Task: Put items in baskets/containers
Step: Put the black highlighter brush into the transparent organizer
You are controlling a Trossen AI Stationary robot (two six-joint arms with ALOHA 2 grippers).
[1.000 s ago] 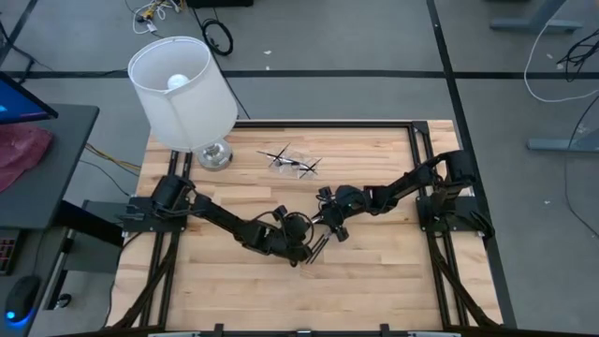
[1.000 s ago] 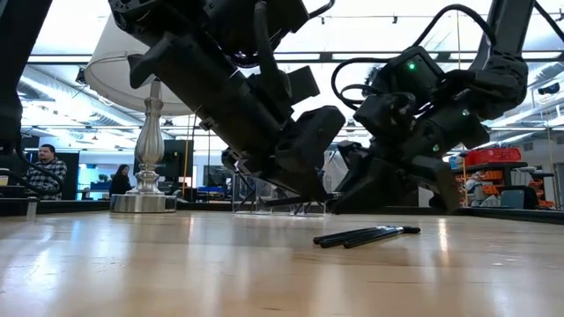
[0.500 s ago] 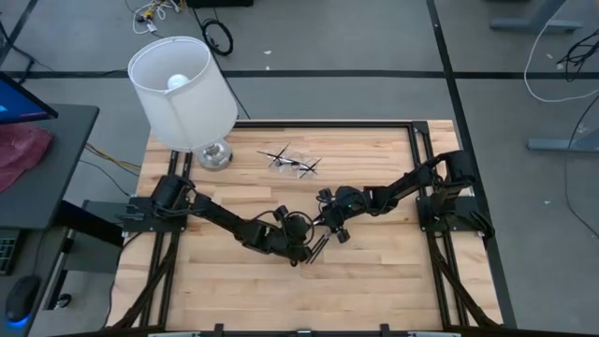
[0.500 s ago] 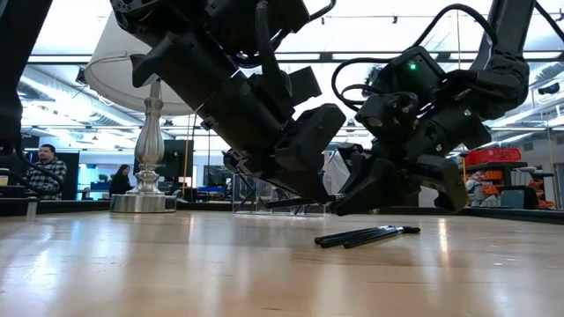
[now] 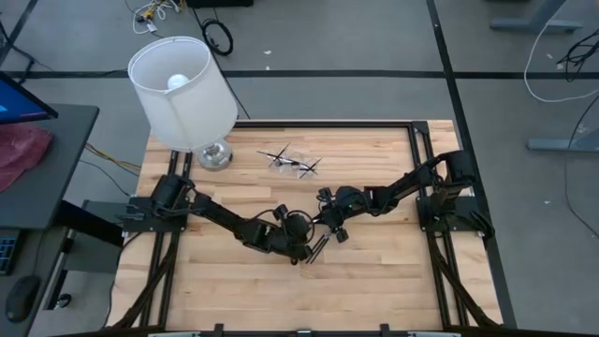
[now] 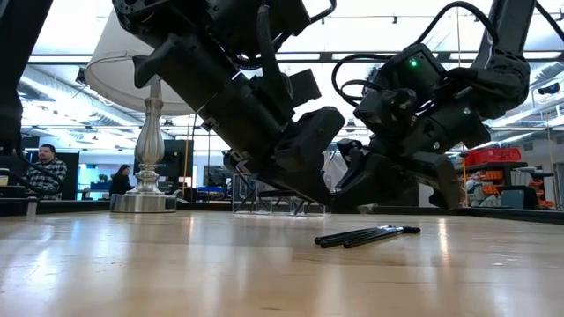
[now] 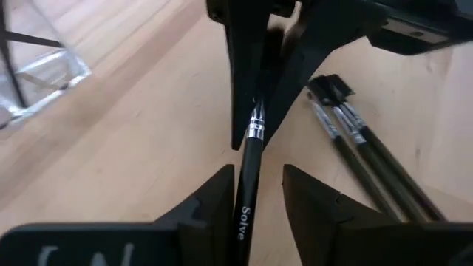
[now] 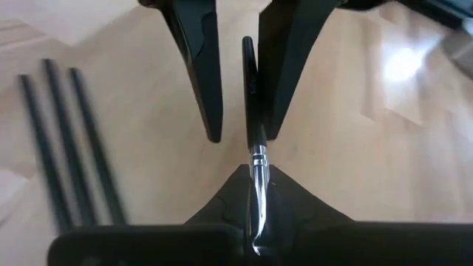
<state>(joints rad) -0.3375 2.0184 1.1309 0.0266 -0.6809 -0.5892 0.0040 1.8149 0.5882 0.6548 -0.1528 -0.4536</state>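
Mid-tabletop [image 5: 374, 271], grippers meet tip to tip. Right gripper [image 8: 255, 193] clamped on brush [image 8: 252, 111]; left gripper [image 7: 259, 193] parted around its handle, not gripping. Three brushes [image 6: 366, 235] beside. Container [image 5: 295, 161] near lamp [image 5: 182, 89].

Grey floor [image 5: 374, 56] – cables [image 5: 220, 37]; lamp [image 5: 182, 89] on wood table [image 5: 374, 271].

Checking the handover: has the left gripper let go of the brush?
Yes: in the left wrist view the left gripper fingers stand apart from the brush, whose far end the right gripper pinches.
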